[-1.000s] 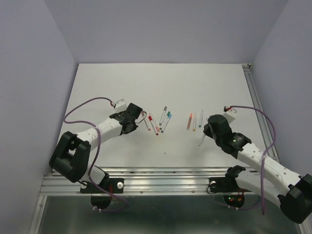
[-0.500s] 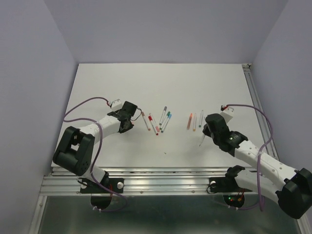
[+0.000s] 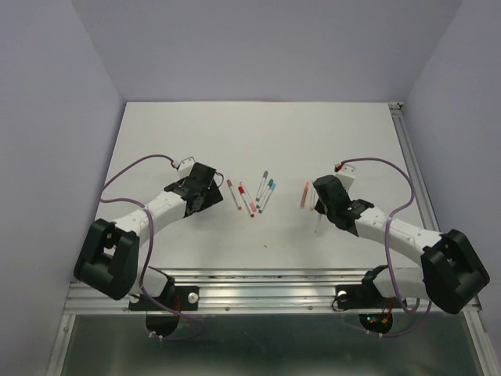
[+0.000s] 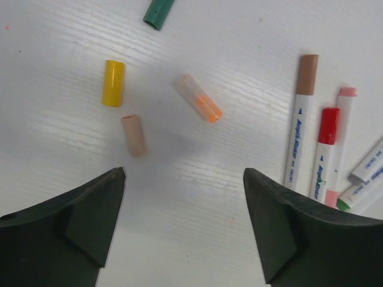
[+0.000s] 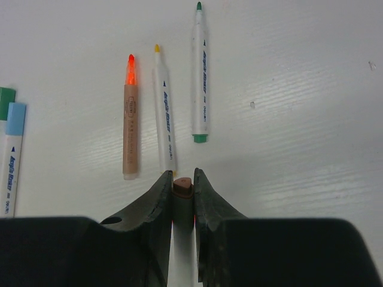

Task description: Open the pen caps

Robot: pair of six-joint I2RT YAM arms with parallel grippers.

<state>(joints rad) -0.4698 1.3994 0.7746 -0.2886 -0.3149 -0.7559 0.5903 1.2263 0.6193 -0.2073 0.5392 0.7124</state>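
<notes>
In the left wrist view my left gripper stands open over bare table, nothing between its fingers. Just beyond it lie loose pen caps: yellow, tan, clear orange and green. Capped pens lie to the right, one with a brown cap, one red, one pink. My right gripper is shut on a white pen with a brown end. Ahead of it lie uncapped pens: orange, yellow-tipped, green.
From above, the left gripper sits left of the middle cluster of pens. The right gripper is beside the right row of pens. A blue-capped pen lies at the right wrist view's left edge. A metal rail borders the table's right side.
My left gripper has gone from nearly shut to wide open. The right arm has swung left with its pen, up to the row of uncapped pens.
</notes>
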